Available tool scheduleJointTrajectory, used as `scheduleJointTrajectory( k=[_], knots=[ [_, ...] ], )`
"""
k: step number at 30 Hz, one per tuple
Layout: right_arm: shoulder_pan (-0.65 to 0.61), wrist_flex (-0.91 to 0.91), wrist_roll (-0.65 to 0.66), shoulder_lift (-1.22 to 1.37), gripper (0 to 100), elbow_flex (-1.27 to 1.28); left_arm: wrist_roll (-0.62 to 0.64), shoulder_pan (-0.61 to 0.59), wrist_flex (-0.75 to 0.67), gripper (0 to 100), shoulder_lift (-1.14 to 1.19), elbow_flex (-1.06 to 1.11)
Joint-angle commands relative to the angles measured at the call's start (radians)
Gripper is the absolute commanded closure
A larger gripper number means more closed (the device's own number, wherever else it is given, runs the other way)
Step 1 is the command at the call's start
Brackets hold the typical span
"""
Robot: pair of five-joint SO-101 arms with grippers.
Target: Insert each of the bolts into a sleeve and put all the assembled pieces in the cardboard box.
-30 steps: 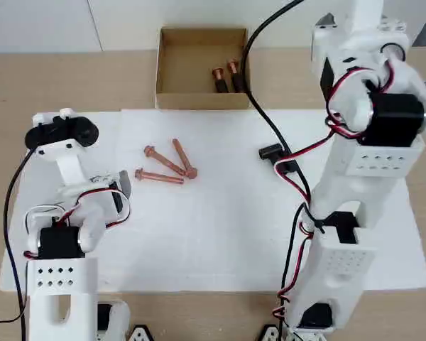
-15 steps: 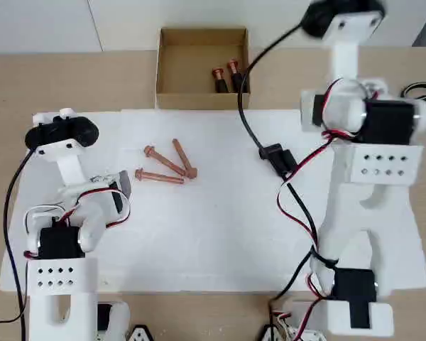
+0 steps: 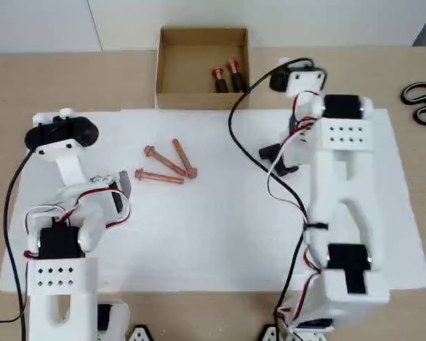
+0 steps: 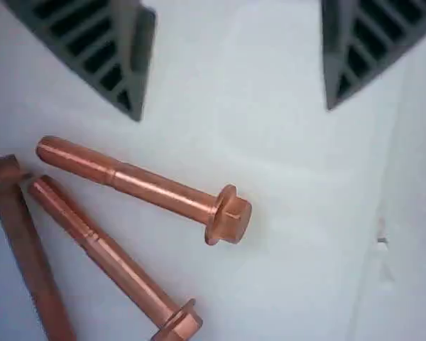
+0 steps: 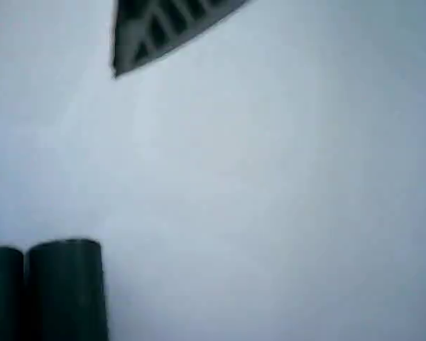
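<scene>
Three copper bolts lie on the white sheet: one (image 3: 158, 176) nearest my left gripper (image 3: 121, 183), two more (image 3: 163, 160) (image 3: 184, 158) just beyond. My left gripper (image 4: 234, 85) hangs open above the nearest bolt (image 4: 149, 188), holding nothing. The cardboard box (image 3: 202, 99) at the back holds two assembled pieces (image 3: 219, 78) (image 3: 234, 74). Two black sleeves (image 3: 273, 151) (image 3: 287, 168) lie beside my right arm (image 3: 337, 128), which is bent low over the sheet. The right wrist view has one finger (image 5: 170, 28) above bare sheet, with both sleeves (image 5: 64, 291) (image 5: 3, 295) a short way off and nothing gripped.
The white sheet (image 3: 213, 234) covers the table's middle, with bare room in front of the bolts. Black and red cables (image 3: 270, 177) trail from the right arm over the sheet near the sleeves. Scissors (image 3: 422, 96) lie at the far right edge.
My right arm has swung down from its raised pose near the box and now lies low over the sheet by the sleeves. The left arm and bolts have not moved.
</scene>
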Motion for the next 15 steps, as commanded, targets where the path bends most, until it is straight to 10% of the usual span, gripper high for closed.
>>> scheduleJointTrajectory(
  k=[1, 15],
  knots=[
    [0.004, -0.028, 0.037, 0.036, 82.4, 0.0, -0.008, 0.003, 0.002, 84, -0.011, -0.013],
    [0.004, -0.255, 0.08, 0.196, 82.7, 0.0, -0.008, 0.003, 0.002, 84, -0.011, -0.012]
  ],
)
